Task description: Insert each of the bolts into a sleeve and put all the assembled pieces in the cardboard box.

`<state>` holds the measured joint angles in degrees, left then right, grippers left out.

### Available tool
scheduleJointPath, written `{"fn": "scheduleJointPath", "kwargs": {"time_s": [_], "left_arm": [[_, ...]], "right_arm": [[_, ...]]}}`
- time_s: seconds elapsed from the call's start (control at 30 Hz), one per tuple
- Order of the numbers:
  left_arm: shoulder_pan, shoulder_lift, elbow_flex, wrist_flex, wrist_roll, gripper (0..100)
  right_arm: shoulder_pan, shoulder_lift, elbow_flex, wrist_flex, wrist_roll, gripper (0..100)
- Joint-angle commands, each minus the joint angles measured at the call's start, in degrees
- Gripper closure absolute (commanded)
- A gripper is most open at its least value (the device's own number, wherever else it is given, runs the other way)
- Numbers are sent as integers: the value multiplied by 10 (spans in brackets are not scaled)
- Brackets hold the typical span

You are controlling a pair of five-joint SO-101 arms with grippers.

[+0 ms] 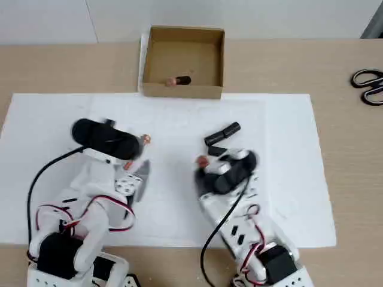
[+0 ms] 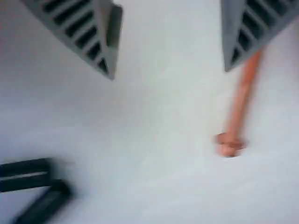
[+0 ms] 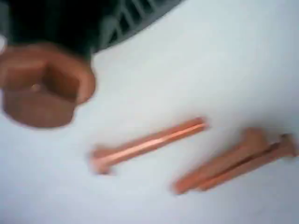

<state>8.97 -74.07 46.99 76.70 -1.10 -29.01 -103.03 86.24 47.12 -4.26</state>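
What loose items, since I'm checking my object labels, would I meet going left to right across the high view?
Loose copper bolt → assembled piece → pair of black sleeves → scissors. The cardboard box is left out, since it spans several of these.

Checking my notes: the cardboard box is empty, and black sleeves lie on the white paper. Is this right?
Not quite: the cardboard box holds one assembled piece, as the high view shows. Black sleeves do lie on the white paper.
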Motion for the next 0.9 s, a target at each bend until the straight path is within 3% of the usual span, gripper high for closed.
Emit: {"fn": "scheduleJointPath", "kwargs": {"time_s": [0.0,0.1,0.3,0.53,0.87], "left_arm": [[-46,-3,-9,10,-14,855],[-66,-4,10,10,-14,855],[-95,-5,14,9,-13,855],[-96,-5,14,9,-11,855],[-94,-5,41,4,-11,855]], "right_arm": [[119,-7,-23,27,-3,995],[179,-7,-66,67,-4,995],[188,71,-189,55,2,995],[185,415,-439,-3,27,995],[153,907,-780,-172,25,991]]}}
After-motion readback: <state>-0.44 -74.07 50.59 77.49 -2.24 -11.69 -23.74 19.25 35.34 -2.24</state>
